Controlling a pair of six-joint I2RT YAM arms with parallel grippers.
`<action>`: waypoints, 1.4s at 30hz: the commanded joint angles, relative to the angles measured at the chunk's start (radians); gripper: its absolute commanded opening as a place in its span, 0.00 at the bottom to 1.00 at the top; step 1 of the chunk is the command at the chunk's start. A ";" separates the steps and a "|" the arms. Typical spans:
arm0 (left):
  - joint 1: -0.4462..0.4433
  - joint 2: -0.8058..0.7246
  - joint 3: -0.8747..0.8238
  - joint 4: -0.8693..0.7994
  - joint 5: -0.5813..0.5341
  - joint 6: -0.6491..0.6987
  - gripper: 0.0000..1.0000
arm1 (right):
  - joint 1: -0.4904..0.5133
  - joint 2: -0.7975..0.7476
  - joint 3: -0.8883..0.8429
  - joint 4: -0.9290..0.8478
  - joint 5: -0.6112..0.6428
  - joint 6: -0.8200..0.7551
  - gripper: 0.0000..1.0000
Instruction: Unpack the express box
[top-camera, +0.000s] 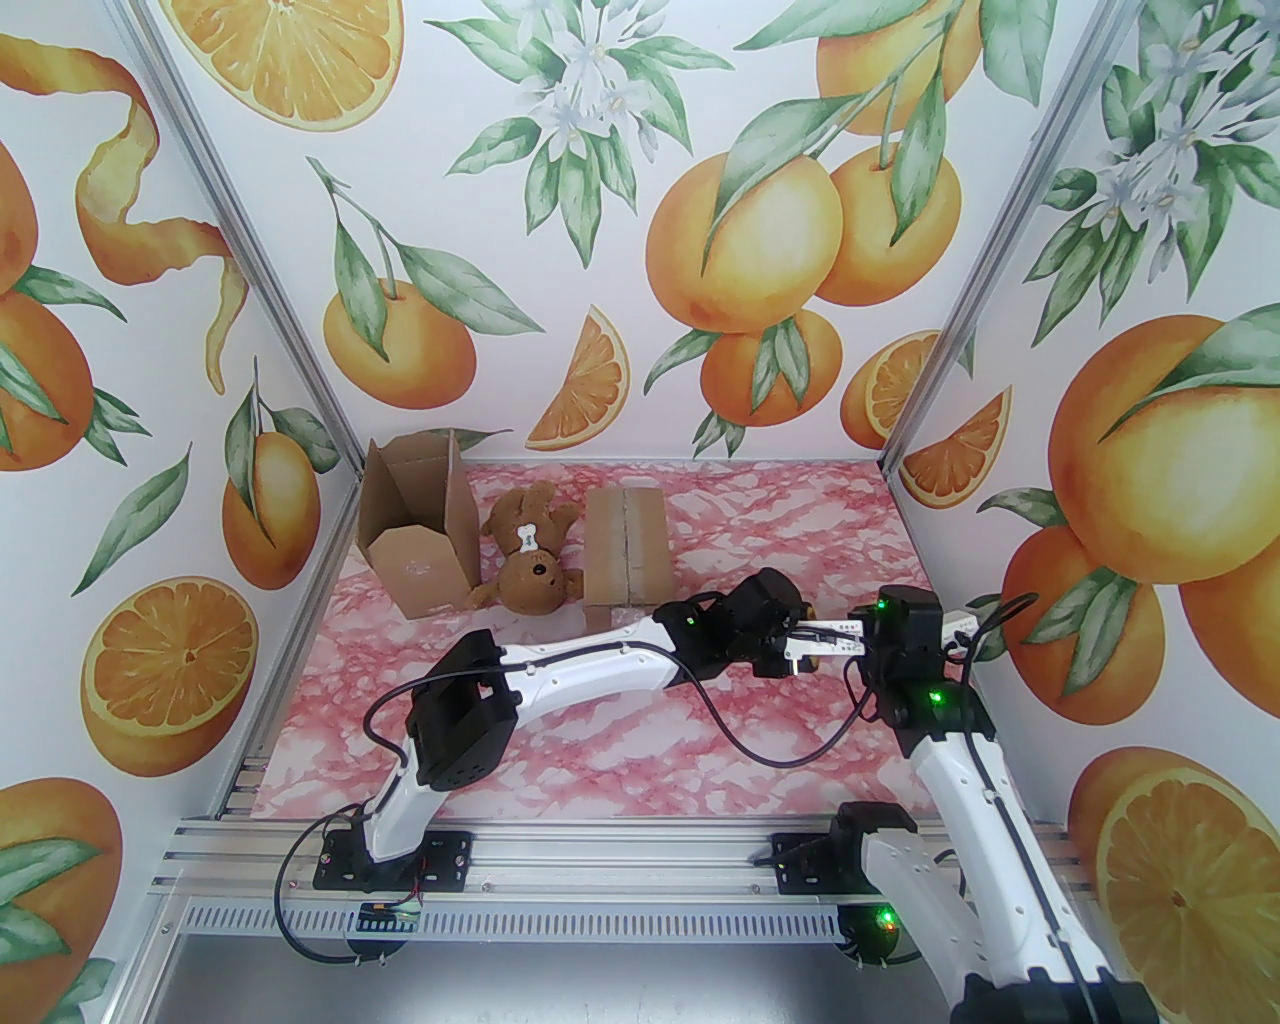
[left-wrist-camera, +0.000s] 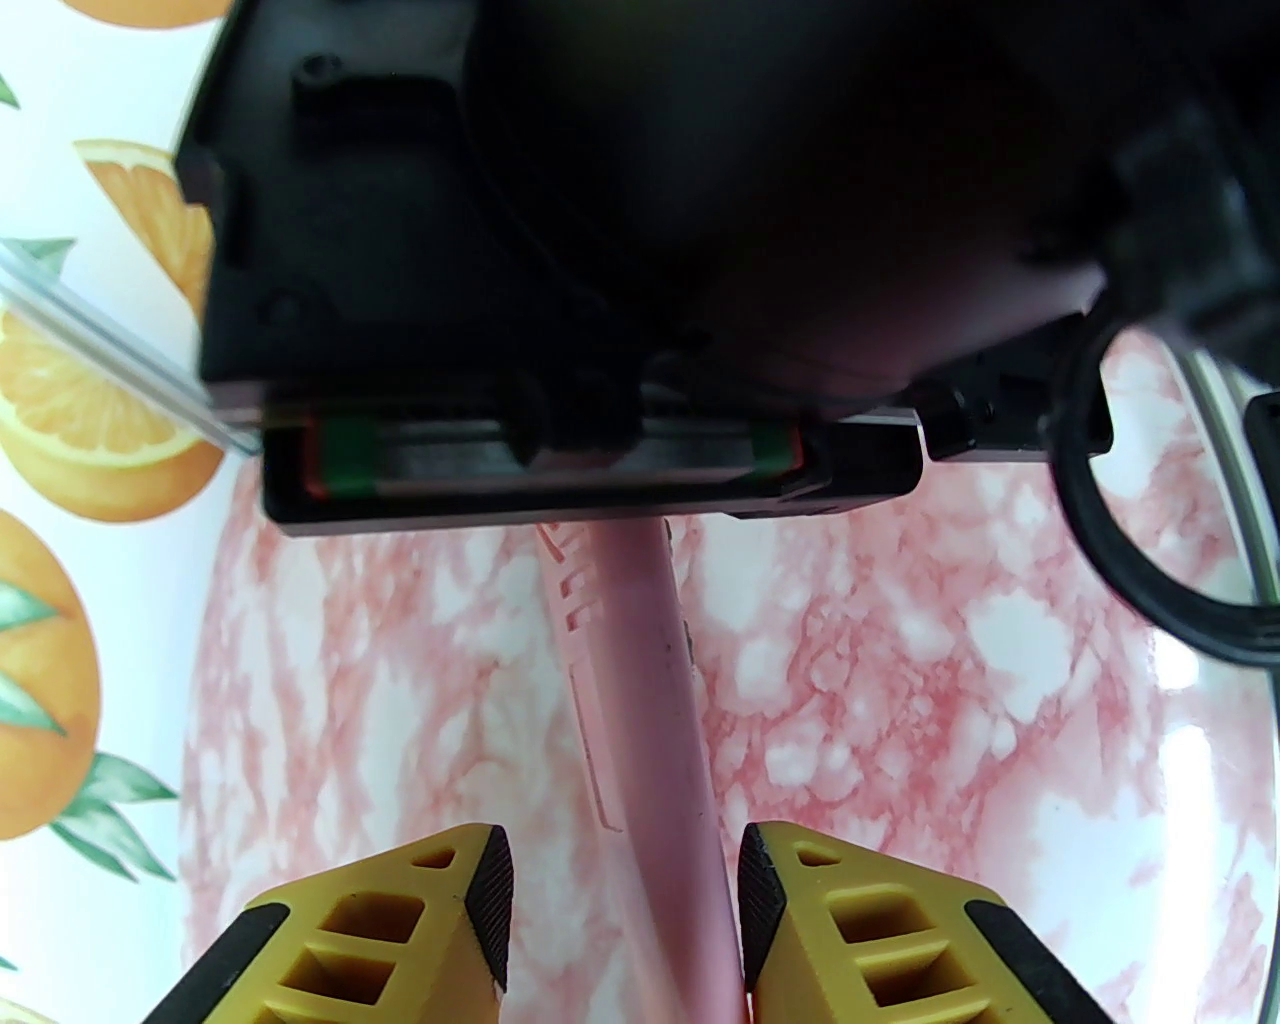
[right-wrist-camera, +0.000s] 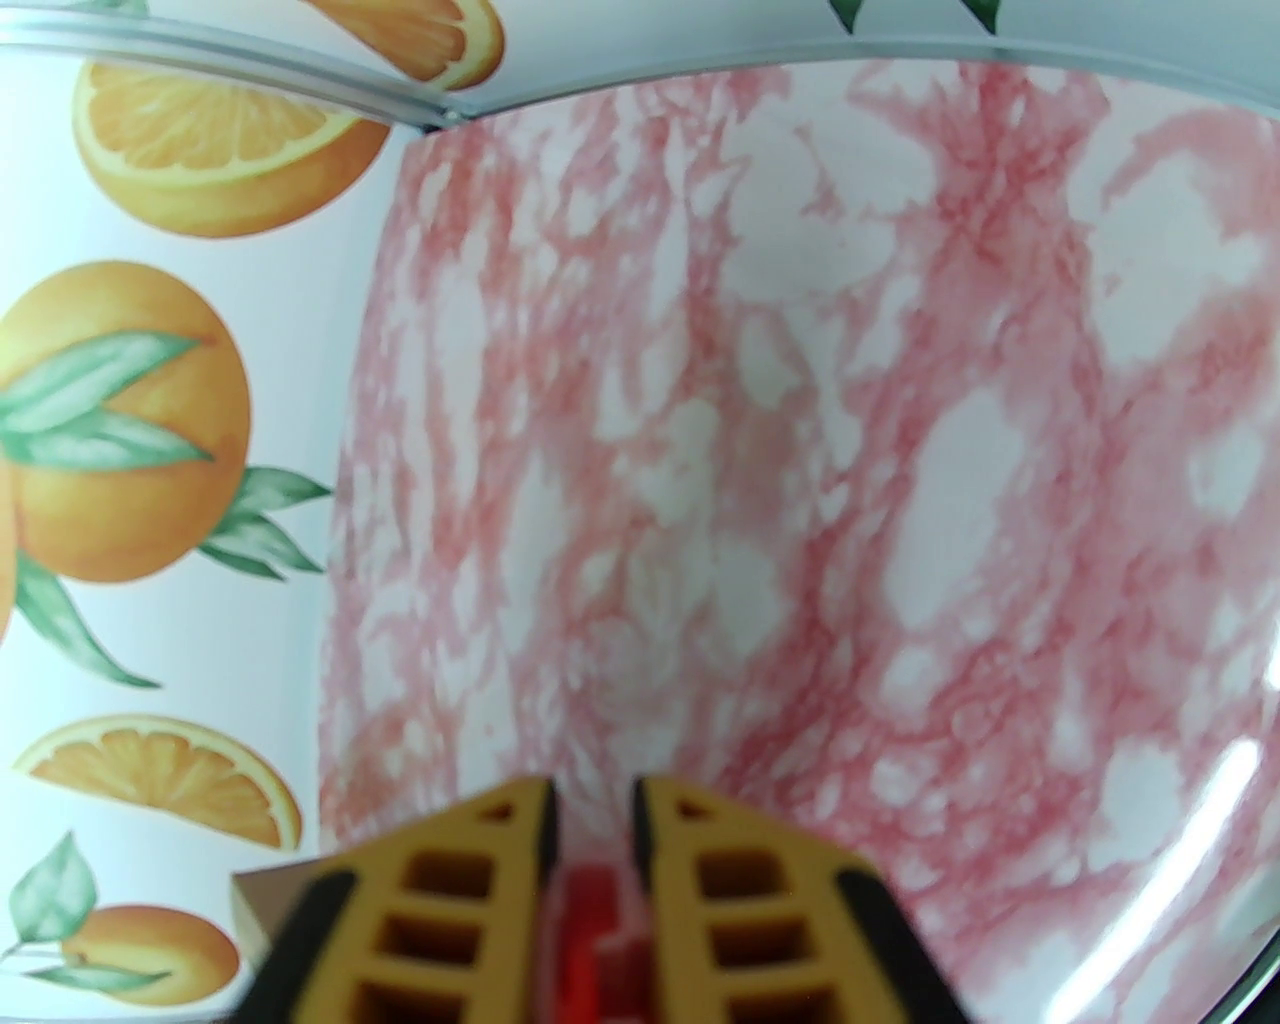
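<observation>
A closed cardboard express box (top-camera: 627, 555), with a seam along its top, lies at the back of the table. My right gripper (top-camera: 862, 640) is shut on a pale pink box cutter (top-camera: 832, 640). A red part of the box cutter (right-wrist-camera: 590, 930) shows between the yellow fingers of the right gripper (right-wrist-camera: 595, 830). My left gripper (top-camera: 808, 645) has reached across to it. In the left wrist view the box cutter (left-wrist-camera: 650, 700) runs down between the fingers of the left gripper (left-wrist-camera: 625, 900). The right pad touches it and a gap remains at the left pad.
An open, upright cardboard box (top-camera: 415, 540) stands at the back left. A brown teddy bear (top-camera: 530, 565) lies between it and the closed box. Both grippers hover at the right over the pink marbled table (top-camera: 620, 740), close to the right wall.
</observation>
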 joint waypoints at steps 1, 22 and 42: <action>0.000 0.046 0.051 -0.068 -0.036 0.010 0.41 | 0.015 -0.021 0.030 -0.016 -0.003 0.018 0.00; 0.152 -0.054 0.096 -0.223 0.262 -0.116 0.03 | 0.015 -0.173 -0.136 0.337 -0.108 -0.212 0.89; 0.392 -0.077 0.317 -0.402 0.783 -0.237 0.00 | -0.043 -0.094 -0.370 1.396 -0.837 -0.539 0.74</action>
